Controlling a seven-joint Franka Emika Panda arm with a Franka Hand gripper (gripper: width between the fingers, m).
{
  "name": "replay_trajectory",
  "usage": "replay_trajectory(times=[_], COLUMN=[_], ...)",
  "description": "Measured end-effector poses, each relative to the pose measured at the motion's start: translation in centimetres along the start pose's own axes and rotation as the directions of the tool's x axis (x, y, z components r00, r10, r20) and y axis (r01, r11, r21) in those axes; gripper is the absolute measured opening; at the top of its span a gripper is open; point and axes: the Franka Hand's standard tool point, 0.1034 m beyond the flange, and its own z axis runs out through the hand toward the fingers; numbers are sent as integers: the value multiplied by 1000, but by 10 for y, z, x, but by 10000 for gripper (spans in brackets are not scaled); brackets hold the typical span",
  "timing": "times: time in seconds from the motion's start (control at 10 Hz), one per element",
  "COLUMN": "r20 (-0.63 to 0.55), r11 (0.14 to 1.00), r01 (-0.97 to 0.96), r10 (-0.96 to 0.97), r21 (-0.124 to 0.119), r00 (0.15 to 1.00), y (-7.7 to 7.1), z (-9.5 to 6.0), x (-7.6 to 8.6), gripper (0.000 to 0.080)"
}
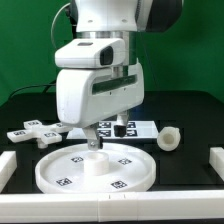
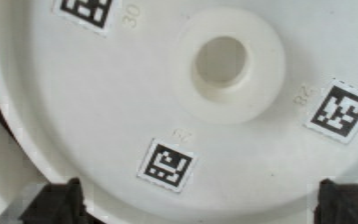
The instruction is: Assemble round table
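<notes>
End effector point(image 1: 95, 142) wide open and empty above rimmed round disc point(image 1: 45, 171), square tags point(image 1: 72, 158) within its rim

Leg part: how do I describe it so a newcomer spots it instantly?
Start at the large white rimmed round plastic disc in the foreground. Just beyond its rim, toward the exterior view's right, sits a short thick white plastic cylinder. Its neighbours, the disc and the white cross-shaped base opposite, are flat; it is stubby and round.
</notes>
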Motion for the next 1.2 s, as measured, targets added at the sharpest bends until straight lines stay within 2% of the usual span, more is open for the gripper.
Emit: replay_trajectory(times=[0.2, 0.3, 0.5, 0.7, 1.2], r20=[1, 2, 13, 18, 31], r11=[1000, 1000, 1000, 999, 998], r01=[2, 13, -4, -13, -23], r10=[-2, -13, 3, 12, 22], r21=[1, 4, 22, 31, 58], r00=[1000, 1000, 1000, 1000, 999], y=[0, 0, -3, -7, -11], z=[2, 10, 26, 31, 48], x=[-1, -7, -21, -23, -41], gripper=[650, 650, 650, 650, 650])
